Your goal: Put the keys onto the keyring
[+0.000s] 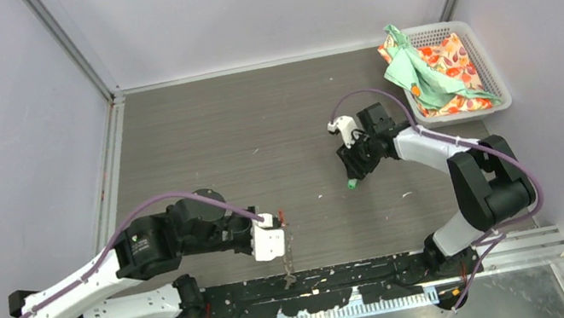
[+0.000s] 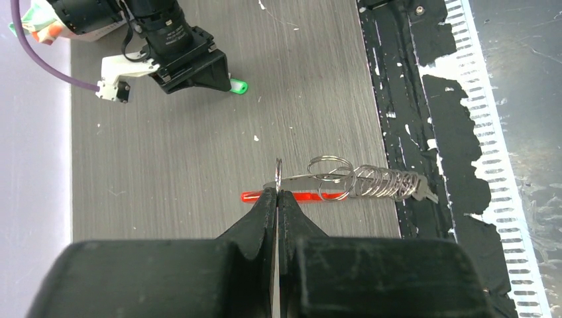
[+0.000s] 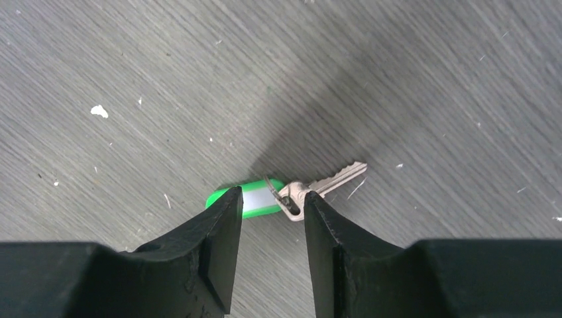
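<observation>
The grey wood-grain desk point(image 1: 256, 129) fills the floor of a white-walled cell, with a chipped black strip point(image 1: 351, 279) along its near edge. The left arm point(image 1: 108, 274) reaches across the near left part of the desk, and the right arm point(image 1: 472, 179) bends back and inward toward the middle. A white mesh basket point(image 1: 494, 80) sits in the far right corner, holding a crumpled green and floral cloth point(image 1: 429, 74) that spills over its rim. The left tool point(image 2: 277, 195) has its black fingers pressed together, pinching a thin wire ring at one end of the keyring point(image 2: 371, 182). From the fingertips the keyring's loops and its coiled grey metal stretch toward the black strip, and its red tab point(image 2: 311, 197) lies alongside just beneath them in the left wrist view. Whether the keyring rests on the desk or hangs clear of it cannot be told. The right tool point(image 3: 272, 199) is low over the middle of the desk, well apart from the left one, with its fingers spread. The green-tagged key point(image 3: 255, 199) lies flat on the desk between those fingers. Its bright green tag sits by the left-hand finger in the right wrist view, and its silver blade point(image 3: 338, 177) points away past the other finger. Neither finger is visibly pressing on it.
</observation>
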`<state>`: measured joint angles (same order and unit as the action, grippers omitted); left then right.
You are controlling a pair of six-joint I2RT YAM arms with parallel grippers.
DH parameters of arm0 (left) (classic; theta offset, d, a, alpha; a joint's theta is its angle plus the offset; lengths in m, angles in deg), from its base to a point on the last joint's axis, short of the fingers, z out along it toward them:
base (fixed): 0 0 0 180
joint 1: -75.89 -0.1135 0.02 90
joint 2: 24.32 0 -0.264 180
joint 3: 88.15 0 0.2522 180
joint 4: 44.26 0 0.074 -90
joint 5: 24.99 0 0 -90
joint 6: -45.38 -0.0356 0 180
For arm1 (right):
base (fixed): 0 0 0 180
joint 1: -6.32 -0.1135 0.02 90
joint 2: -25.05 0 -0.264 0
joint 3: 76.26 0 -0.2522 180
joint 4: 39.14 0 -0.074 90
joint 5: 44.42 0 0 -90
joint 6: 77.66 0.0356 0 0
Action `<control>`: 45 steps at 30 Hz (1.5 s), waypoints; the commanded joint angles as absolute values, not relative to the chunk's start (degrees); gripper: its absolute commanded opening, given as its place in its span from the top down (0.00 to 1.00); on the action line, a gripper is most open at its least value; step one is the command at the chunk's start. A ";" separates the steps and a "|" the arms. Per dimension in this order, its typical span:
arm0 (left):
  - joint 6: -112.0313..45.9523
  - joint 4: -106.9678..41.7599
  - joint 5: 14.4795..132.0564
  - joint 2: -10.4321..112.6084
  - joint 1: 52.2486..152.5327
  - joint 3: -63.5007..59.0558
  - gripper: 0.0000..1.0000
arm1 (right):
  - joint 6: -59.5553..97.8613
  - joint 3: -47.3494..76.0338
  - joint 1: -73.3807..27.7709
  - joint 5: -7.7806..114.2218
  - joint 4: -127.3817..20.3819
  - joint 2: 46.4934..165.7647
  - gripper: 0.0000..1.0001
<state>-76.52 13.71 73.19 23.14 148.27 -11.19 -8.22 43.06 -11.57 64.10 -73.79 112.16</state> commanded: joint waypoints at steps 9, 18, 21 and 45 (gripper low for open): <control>-76.99 11.97 73.06 21.65 148.53 -9.81 1.00 | -11.34 38.45 -11.41 65.24 -75.74 115.54 0.71; -77.86 11.79 72.12 21.30 148.47 -9.74 1.00 | -3.66 36.39 -12.46 70.32 -74.99 114.74 0.99; -77.92 11.99 72.00 21.38 148.46 -9.62 1.00 | 0.33 35.17 -13.08 73.59 -73.53 113.42 0.99; -74.35 17.46 82.14 21.06 148.31 -6.53 1.00 | 5.85 38.95 -32.20 60.24 -76.56 101.09 0.99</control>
<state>-75.93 17.27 80.10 22.16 148.27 -9.57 4.00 41.42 -30.56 70.35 -75.80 97.49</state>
